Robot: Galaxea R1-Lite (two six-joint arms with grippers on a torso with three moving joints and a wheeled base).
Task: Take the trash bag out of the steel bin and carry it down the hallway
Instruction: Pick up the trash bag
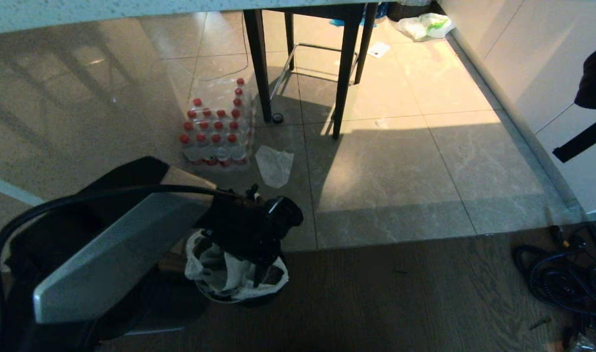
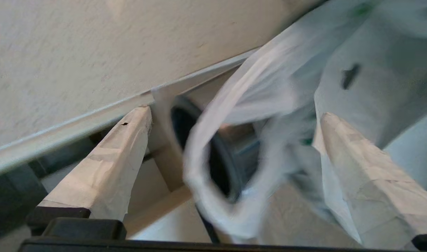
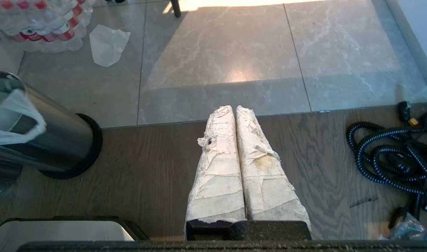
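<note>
A: Since the left hand point(image 1: 258, 266) hangs right over the steel bin point(image 1: 239, 293), fingers spread wide w/ nothing clamped, I'd log this as the reach-in step, grip not yet made.

B: Agreed. Trash bag point(image 1: 219, 274) sits in the bin, edges folded out over the rim, which prob. keeps it from slipping inside. In the wrist view one loop handle point(image 2: 213, 164) lies between the two taped fingers point(image 2: 104, 168), so the wide opening looks meant to straddle that loop.

A: Where's the bin?

B: On the wood floor point(image 1: 400, 303), just short of the tiled floor point(image 1: 386, 186). Pack of water bottles point(image 1: 217, 129) and a small clear plastic sheet point(image 1: 274, 165) lie on the tiles beyond it; neither is the target.

A: Right hand point(image 3: 236, 119)?

B: Fingers pressed together, empty, parked above the wood floor, well apart from the bin. Coiled cable point(image 3: 392, 157) off to its side.

A: Risk?

B: Thin plastic; a pinch could catch only one layer, or tear.
</note>
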